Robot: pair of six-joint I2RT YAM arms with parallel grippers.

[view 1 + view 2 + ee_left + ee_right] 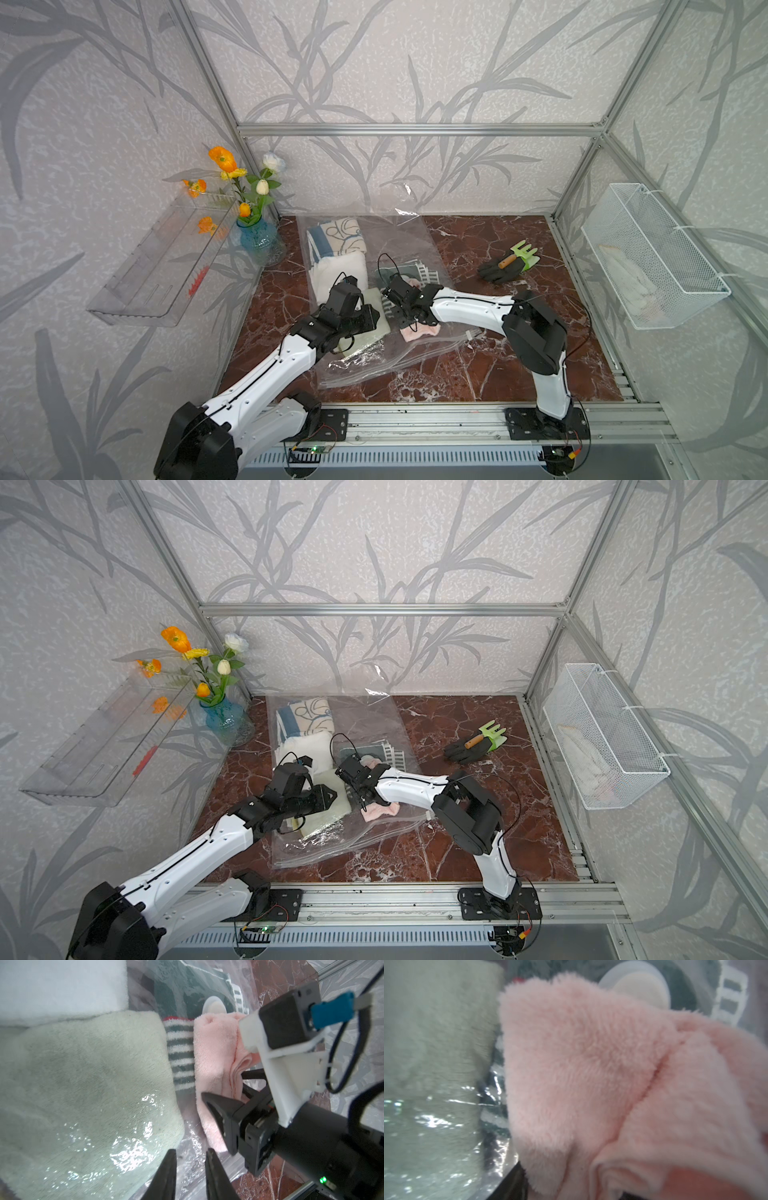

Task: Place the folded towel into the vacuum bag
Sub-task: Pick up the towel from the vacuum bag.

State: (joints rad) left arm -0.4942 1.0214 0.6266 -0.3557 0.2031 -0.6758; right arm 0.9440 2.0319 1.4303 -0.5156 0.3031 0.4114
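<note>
Our right gripper (223, 1084) stood with its jaws spread, one finger lying over the pink folded towel (214, 1047) and the other at its layered edge, so the cloth sat loosely between them. Our left gripper (191, 1150) hung just beside it over crinkled film with its jaws narrowly apart, and we could not tell whether they pinched any plastic. We saw the vacuum bag (397, 239) lying flat on the marbled tabletop (519, 365), running from the back wall toward the arms. The pink folded towel (419, 332) lay at the bag's near end in both top views. Its nap was bare and overlapped the white valve (213, 1004), while the pale green towel (83, 1084) and the striped towel (180, 1059) beside it glinted under film — we could not say the pink one was inside.
</note>
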